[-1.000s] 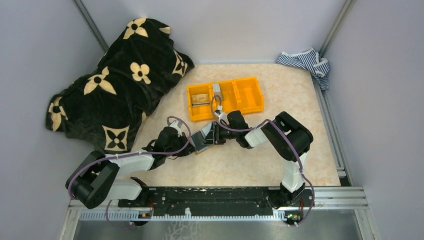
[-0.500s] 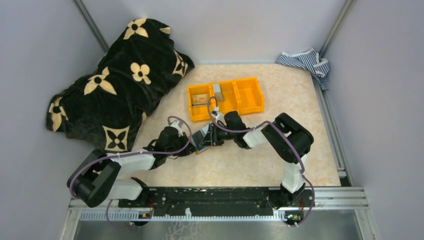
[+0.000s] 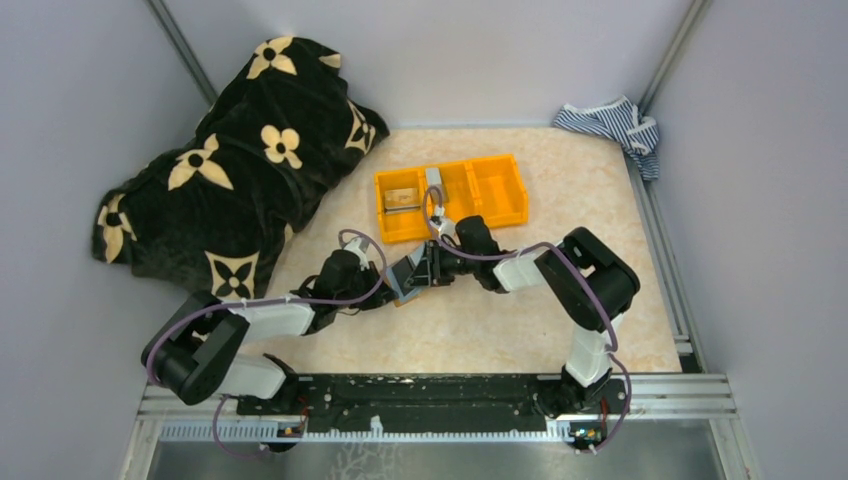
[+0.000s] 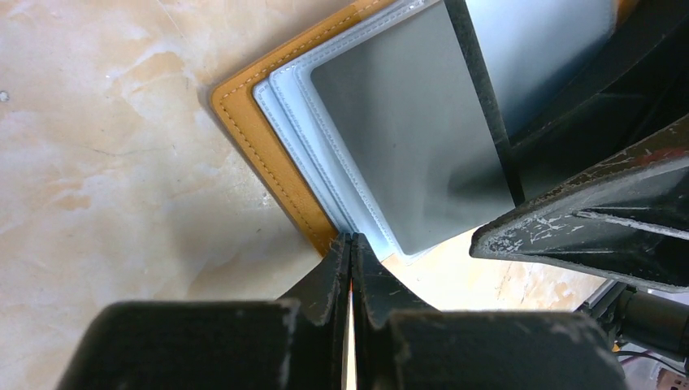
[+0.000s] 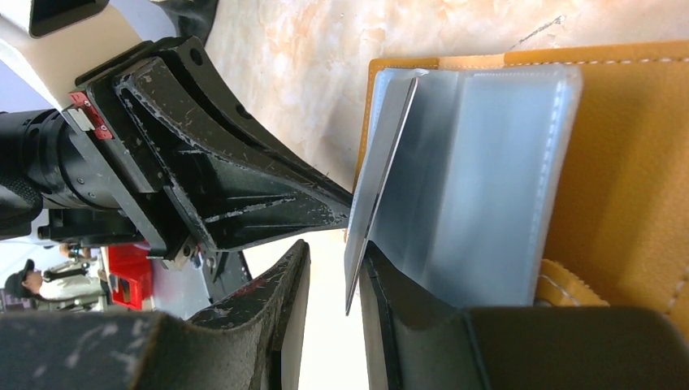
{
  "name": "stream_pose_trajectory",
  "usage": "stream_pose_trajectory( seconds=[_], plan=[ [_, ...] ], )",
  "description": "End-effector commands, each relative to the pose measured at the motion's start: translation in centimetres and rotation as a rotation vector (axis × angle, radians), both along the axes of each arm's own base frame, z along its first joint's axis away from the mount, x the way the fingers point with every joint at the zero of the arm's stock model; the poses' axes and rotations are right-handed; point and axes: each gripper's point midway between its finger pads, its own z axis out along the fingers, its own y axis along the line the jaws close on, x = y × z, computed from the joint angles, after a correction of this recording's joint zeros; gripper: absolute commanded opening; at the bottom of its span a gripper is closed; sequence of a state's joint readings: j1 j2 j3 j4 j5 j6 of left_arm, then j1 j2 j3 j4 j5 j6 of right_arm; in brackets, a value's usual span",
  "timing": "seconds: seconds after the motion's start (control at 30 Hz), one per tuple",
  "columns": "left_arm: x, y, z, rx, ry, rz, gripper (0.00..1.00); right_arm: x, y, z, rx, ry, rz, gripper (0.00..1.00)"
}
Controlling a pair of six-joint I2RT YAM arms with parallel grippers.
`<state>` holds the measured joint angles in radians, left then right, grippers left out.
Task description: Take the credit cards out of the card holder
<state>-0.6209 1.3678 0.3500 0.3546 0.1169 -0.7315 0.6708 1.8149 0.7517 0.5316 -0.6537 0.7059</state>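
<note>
Seen from above, the card holder [image 3: 403, 280] lies open on the worktop [image 3: 590, 190], near the orange bin [image 3: 500, 190].

In the left wrist view, the left gripper [image 4: 351, 248] has its jaws pressed together on the card holder's lower edge.

In the right wrist view, the right gripper [image 5: 333, 276] has its jaws narrowly parted around a grey card [image 5: 382, 162] that tilts up from the holder. Whether they actually pinch the card I cannot tell.

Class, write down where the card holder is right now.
In the top view, the card holder sits open mid-table, just on the near side of the orange bin, between the left gripper and the right gripper.
</note>
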Motion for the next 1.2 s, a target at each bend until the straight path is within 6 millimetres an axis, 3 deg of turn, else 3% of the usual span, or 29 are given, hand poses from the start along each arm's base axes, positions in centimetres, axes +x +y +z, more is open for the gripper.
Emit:
stream_pose_trajectory(
  seconds=[0.0,1.03,1.17],
  plan=[
    [-2.0,2.5,-3.6,0.131,0.116,0.019,0.05,0.4,0.2,2.2,0.043,-0.079,0.012,0.29],
    [-2.2,2.6,-4.0,0.122,0.122,0.011,0.05,2.3,-3.6,1.5,-0.005,-0.079,-0.079,0.29],
    [-2.2,2.7,-4.0,0.125,0.122,0.011,0.05,2.3,-3.5,1.4,-0.001,-0.073,-0.076,0.16]
  ],
)
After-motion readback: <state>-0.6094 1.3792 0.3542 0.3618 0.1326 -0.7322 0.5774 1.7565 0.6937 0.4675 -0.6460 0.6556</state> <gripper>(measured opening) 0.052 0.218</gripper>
